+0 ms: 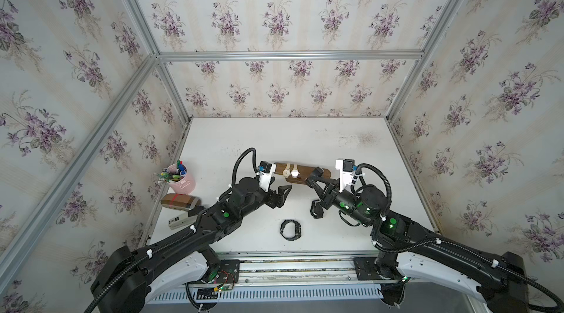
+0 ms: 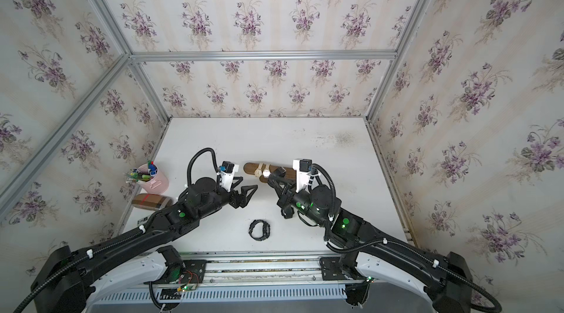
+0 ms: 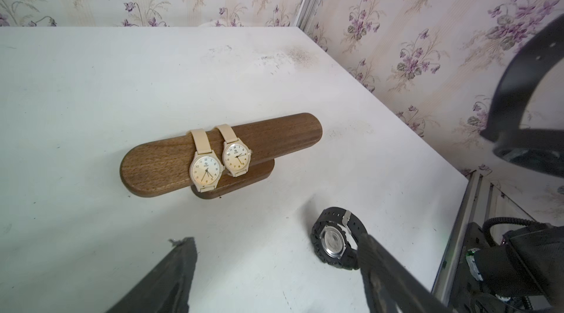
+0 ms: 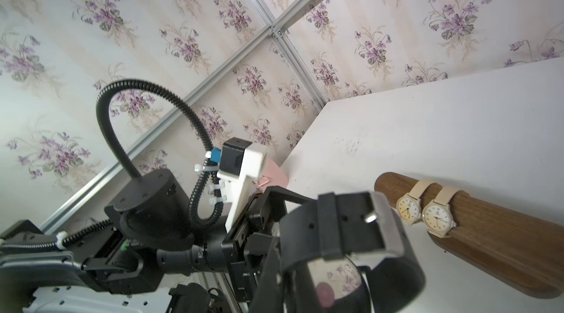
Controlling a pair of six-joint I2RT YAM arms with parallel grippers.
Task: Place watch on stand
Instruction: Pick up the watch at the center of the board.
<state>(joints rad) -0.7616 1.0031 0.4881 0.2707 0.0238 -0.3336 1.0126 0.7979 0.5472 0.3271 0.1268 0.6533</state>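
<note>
The dark wooden stand (image 1: 306, 170) (image 3: 274, 134) stands mid-table with two cream watches (image 3: 205, 169) strapped round its bar. My right gripper (image 1: 314, 178) (image 4: 283, 253) is shut on the strap of a black watch (image 4: 335, 229) (image 1: 318, 171), holding it in the air over the stand's right end. The held loop also shows in the left wrist view (image 3: 518, 97). My left gripper (image 1: 279, 187) (image 3: 274, 239) is open and empty, just in front of the stand's left half.
A second black watch (image 1: 290, 229) lies near the front edge. A third one (image 1: 316, 209) (image 3: 334, 239) stands on its side under the right arm. A pink pen cup (image 1: 183, 180), a brown box with red tape (image 1: 180, 201) and a grey stapler-like object (image 1: 180, 221) sit at the left edge.
</note>
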